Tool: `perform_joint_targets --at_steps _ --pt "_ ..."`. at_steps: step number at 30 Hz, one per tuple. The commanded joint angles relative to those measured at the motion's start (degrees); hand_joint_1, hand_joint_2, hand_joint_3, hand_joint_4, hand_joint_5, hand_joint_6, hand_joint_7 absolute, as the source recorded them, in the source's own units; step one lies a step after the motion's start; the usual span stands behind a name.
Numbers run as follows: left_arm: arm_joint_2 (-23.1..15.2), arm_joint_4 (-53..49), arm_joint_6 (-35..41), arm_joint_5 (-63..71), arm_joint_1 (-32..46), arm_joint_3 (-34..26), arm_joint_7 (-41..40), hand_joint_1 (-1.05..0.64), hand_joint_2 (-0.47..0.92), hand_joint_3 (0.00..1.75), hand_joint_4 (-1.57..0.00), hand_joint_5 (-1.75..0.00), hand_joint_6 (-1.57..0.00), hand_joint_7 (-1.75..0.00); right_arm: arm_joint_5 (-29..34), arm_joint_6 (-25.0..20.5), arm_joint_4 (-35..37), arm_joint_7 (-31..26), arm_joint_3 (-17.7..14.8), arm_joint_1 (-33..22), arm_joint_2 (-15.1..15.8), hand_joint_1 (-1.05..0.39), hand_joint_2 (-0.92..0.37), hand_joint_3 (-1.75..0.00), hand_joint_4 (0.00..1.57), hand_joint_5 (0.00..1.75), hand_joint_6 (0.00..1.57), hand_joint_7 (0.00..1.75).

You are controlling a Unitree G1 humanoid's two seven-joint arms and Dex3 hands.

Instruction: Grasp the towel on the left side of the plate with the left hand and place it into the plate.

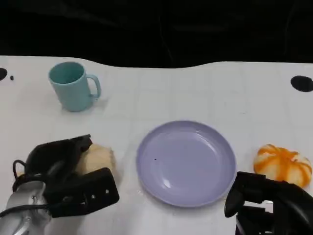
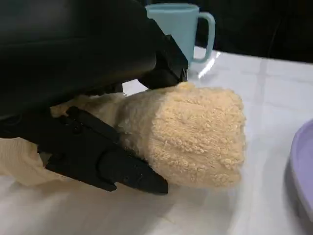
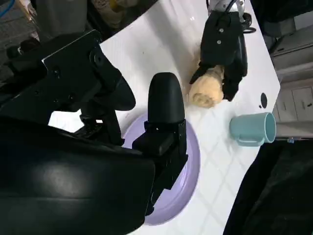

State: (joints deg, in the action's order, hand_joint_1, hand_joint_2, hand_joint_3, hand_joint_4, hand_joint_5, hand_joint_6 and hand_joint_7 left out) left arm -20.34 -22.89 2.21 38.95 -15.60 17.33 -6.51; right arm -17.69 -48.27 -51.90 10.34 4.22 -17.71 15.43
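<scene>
The rolled towel [image 1: 98, 157], lying left of the plate [image 1: 186, 163], is clasped between the left hand [image 1: 63, 181] fingers for lifting, while the right hand [image 1: 266, 203], holding nothing, is kept aside.

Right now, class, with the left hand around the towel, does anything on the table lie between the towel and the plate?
Nothing visible does. The left hand grips the rolled towel, and bare white table separates it from the plate. The mug stands farther back, and the pumpkin lies beyond the plate.
</scene>
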Motion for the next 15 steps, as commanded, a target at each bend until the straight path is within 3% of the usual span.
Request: perform_joint_targets --at_steps 1,3,7,15 --pt "-1.3 7.0 -1.0 -0.3 1.4 -1.5 -1.1 -0.20 0.68 0.73 -0.85 -1.75 -0.62 -1.75 -0.5 0.1 -0.1 0.3 -0.9 -0.1 0.7 -0.03 -0.53 -1.30 0.74 1.75 0.64 1.60" --pt "-1.6 10.1 -2.3 -0.4 1.9 -1.7 -1.4 -0.20 0.59 0.91 -0.87 -1.75 -0.64 -1.75 -0.7 -0.3 -0.1 0.3 -1.2 0.0 0.7 -0.03 -0.53 -1.30 0.74 1.75 0.64 1.59" --pt "-1.3 17.9 -1.0 0.9 2.3 -1.4 0.5 -0.19 0.48 1.10 -0.90 -1.75 -0.66 -1.75 -0.9 -0.6 0.2 0.4 -1.3 0.3 0.7 -0.01 -0.53 -1.31 0.73 1.75 0.63 1.59" --pt "1.7 30.0 2.1 1.7 0.7 0.2 6.8 -0.21 0.46 1.16 -0.92 -1.75 -0.67 -1.75 -1.1 -1.0 0.2 -0.4 -0.7 0.7 0.4 -0.02 -0.52 -1.31 0.73 1.75 0.63 1.58"
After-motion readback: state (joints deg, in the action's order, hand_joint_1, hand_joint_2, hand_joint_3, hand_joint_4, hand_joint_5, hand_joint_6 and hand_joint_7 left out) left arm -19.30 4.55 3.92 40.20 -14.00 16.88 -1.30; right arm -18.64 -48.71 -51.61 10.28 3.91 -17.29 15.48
